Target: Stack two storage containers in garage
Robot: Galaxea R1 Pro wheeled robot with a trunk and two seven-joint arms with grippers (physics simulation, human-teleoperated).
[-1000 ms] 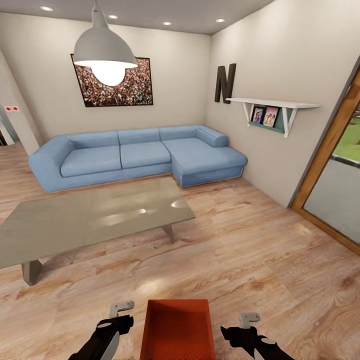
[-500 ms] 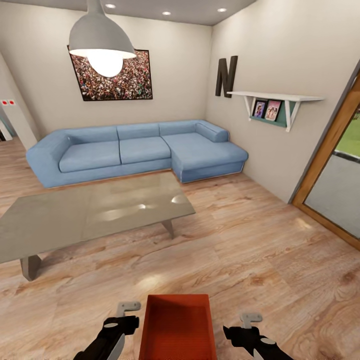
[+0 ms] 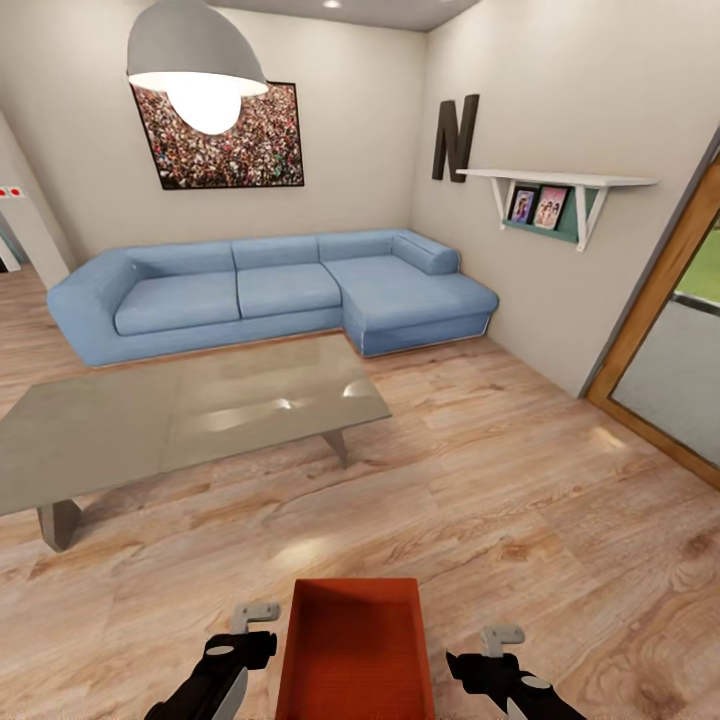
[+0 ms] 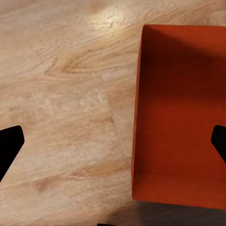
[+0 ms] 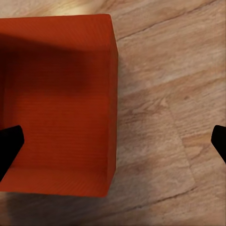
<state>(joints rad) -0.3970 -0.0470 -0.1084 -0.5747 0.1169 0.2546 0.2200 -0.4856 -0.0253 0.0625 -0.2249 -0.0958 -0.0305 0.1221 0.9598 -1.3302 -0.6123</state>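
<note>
Both arms are glossy black with rounded casings. A pale grey angular bracket tops the left pincer [image 3: 250,628] and the right pincer [image 3: 490,650]. In the wrist views, the fingertips [image 4: 10,141] are plain black wedges.

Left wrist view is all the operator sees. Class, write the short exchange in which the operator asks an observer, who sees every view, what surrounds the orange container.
Operator: What is on the side of the storage container away from my left gripper?
Observer: The right gripper, open, with the container's other side wall between its fingers.
Operator: What lies ahead of the container?
Observer: Bare wood floor, then a glass coffee table ahead to the left, with a blue corner sofa behind it.
</note>
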